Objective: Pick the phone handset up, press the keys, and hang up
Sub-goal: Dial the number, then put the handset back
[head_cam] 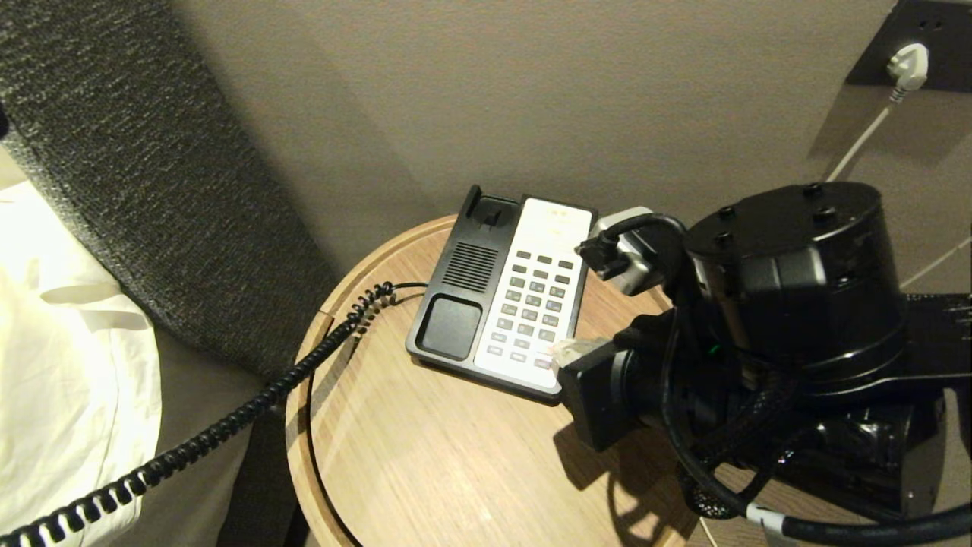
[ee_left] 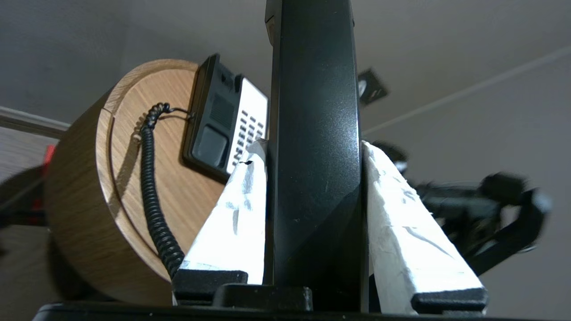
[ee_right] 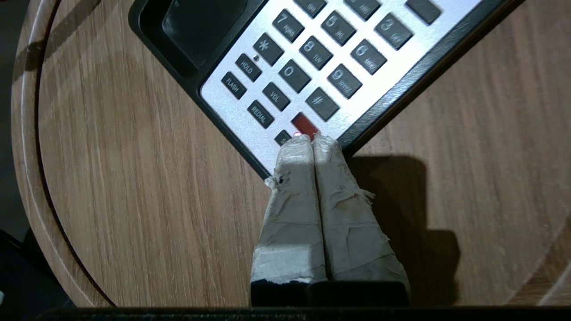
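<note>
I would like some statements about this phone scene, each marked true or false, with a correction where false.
1. The left gripper is shut on the slim glossy black plastic phone handset. True.
2. The handset lies in the cradle of the black-and-white phone base. False: the cradle is empty; the handset is held off the base.
3. The right gripper has its taped fingers together, tips at the red key among the small grey rectangular keys. True.
4. The black coiled cord is unplugged from the base. False: it runs to the base's side.
5. The phone stands on a round wooden table. True.
</note>
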`<state>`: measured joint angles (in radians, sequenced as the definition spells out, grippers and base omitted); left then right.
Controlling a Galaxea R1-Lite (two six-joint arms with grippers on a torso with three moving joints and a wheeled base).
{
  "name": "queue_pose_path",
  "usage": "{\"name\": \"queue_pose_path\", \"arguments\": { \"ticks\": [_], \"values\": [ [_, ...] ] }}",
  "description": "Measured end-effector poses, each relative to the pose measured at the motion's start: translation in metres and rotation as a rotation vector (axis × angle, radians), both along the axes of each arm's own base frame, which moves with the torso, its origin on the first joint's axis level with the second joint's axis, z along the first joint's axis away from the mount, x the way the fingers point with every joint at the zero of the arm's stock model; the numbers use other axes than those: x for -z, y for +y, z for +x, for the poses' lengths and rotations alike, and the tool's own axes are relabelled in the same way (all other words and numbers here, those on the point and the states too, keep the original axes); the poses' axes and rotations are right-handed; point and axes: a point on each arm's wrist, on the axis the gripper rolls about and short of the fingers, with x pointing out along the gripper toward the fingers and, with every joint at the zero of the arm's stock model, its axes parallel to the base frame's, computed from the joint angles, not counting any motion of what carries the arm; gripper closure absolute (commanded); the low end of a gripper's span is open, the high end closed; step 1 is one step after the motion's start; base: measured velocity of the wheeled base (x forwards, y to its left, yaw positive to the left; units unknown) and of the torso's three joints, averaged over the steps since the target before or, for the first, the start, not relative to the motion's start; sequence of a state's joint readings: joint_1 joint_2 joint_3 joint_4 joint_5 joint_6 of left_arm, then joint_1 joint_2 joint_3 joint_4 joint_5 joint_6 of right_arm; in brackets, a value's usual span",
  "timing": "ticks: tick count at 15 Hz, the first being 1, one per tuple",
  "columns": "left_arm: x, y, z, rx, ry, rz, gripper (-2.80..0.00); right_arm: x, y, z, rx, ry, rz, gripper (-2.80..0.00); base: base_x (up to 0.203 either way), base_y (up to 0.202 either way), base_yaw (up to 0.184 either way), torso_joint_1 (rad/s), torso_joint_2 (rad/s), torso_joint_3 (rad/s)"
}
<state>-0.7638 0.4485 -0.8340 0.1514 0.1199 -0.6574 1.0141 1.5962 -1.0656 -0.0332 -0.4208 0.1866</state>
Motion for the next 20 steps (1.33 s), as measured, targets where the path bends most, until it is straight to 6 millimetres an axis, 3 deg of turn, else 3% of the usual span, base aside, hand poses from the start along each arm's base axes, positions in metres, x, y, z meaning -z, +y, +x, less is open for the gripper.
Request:
{"name": "queue_pose_path", "arguments": {
  "ticks": [4, 12, 20],
  "values": [
    [-0.001, -0.028, 0.027, 0.047, -0.003, 0.217, 0.0, -0.012, -0.017, 0.005, 0.12, -0.056, 0.015, 0.0, 0.0, 0.0, 0.0, 0.0, 0.0, 0.0],
    [-0.019, -0.113, 0.118, -0.005, 0.08, 0.582, 0.0, -0.041, -0.087, 0.023, 0.254, -0.063, 0.105, 0.0, 0.0, 0.0, 0.0, 0.0, 0.0, 0.0],
    [-0.029, -0.182, 0.194, -0.124, 0.145, 0.684, 0.0, -0.052, -0.108, 0.011, 0.286, -0.088, 0.162, 0.0, 0.0, 0.0, 0.0, 0.0, 0.0, 0.0]
  ]
}}
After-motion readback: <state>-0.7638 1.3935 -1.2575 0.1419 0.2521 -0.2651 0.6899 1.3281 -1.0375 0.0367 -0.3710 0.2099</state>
